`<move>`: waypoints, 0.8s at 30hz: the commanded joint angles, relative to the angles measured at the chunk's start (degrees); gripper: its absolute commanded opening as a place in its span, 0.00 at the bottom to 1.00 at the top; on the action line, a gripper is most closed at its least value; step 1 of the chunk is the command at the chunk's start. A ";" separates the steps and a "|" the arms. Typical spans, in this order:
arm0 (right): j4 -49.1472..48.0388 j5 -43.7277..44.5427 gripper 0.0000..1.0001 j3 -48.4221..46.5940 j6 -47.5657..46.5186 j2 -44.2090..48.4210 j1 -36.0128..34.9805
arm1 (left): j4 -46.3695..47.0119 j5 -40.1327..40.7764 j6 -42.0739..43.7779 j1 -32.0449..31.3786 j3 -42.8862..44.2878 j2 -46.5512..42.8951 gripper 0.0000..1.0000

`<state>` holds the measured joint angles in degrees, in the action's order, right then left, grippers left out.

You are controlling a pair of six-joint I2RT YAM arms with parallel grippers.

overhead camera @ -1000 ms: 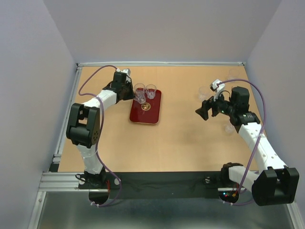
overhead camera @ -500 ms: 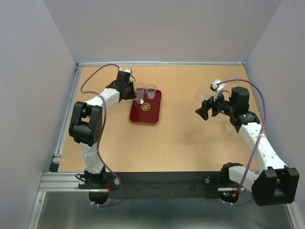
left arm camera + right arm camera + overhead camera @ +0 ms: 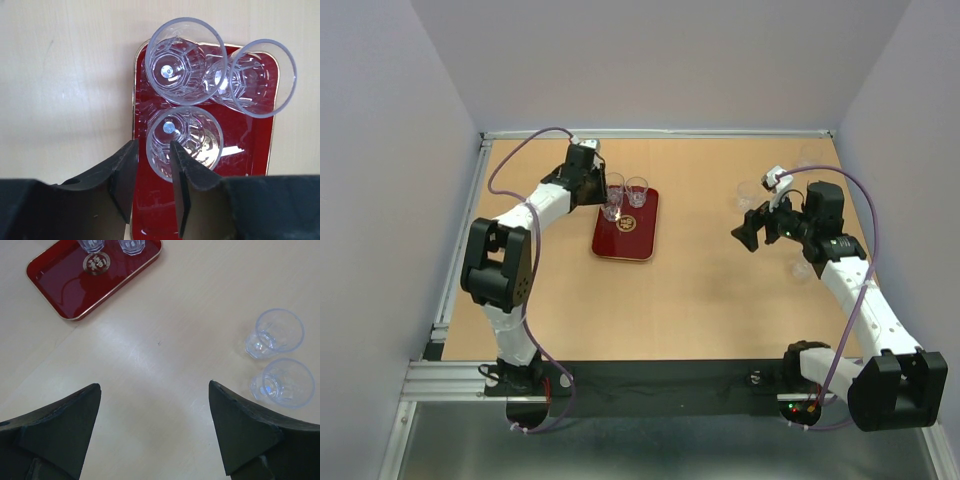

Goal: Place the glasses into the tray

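Observation:
The dark red tray (image 3: 250,150) (image 3: 640,235) lies at the back left of the table. Three clear glasses stand on it: two at its far end (image 3: 185,60) (image 3: 260,77) and one nearer (image 3: 192,137). My left gripper (image 3: 152,145) (image 3: 606,203) is open over the nearer glass, its fingers either side of the glass's left wall with a gap on each side. Two more glasses (image 3: 277,332) (image 3: 285,382) stand on the wood to the right of my right gripper (image 3: 155,387) (image 3: 745,232), which hovers wide open with nothing in it.
Another faint glass (image 3: 748,193) stands on the wood behind the right gripper. Grey walls close in the table on three sides. Bare wood (image 3: 700,270) lies between the tray and the right arm.
The left gripper has opened and let go of the nearer glass, which now stands on the tray. The right arm has not moved.

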<state>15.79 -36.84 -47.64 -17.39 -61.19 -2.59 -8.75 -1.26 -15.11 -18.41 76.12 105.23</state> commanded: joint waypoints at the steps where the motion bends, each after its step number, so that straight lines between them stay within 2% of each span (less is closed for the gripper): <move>1: -2.70 1.07 0.93 0.62 -1.24 0.81 0.74 | -0.21 2.57 2.63 -0.31 1.58 -7.93 0.45; 7: -2.70 3.09 0.93 0.70 -2.12 1.42 2.15 | 1.89 5.99 4.74 -0.39 -4.11 -18.54 0.57; 11: -2.78 4.23 0.93 0.62 -2.12 1.33 2.33 | 5.67 7.58 6.23 -0.39 -10.54 -27.60 0.69; 12: -2.78 4.58 0.93 0.53 -2.12 1.25 3.72 | 6.29 7.76 6.67 -0.31 -12.03 -29.45 0.76; 15: -2.87 5.20 0.93 0.44 -1.69 0.63 5.14 | 7.87 8.90 6.94 -0.13 -17.92 -38.05 0.83; 21: -4.19 7.83 0.93 -0.17 0.68 -2.00 9.09 | 8.31 10.92 8.69 0.22 -28.64 -49.92 0.84; 24: -4.36 9.15 0.93 -1.22 1.91 -3.67 10.15 | 7.88 10.75 10.36 0.22 -30.76 -54.41 0.84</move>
<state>14.76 -30.41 -47.62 -17.43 -63.35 6.17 -2.63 8.03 -7.73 -18.26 47.20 55.75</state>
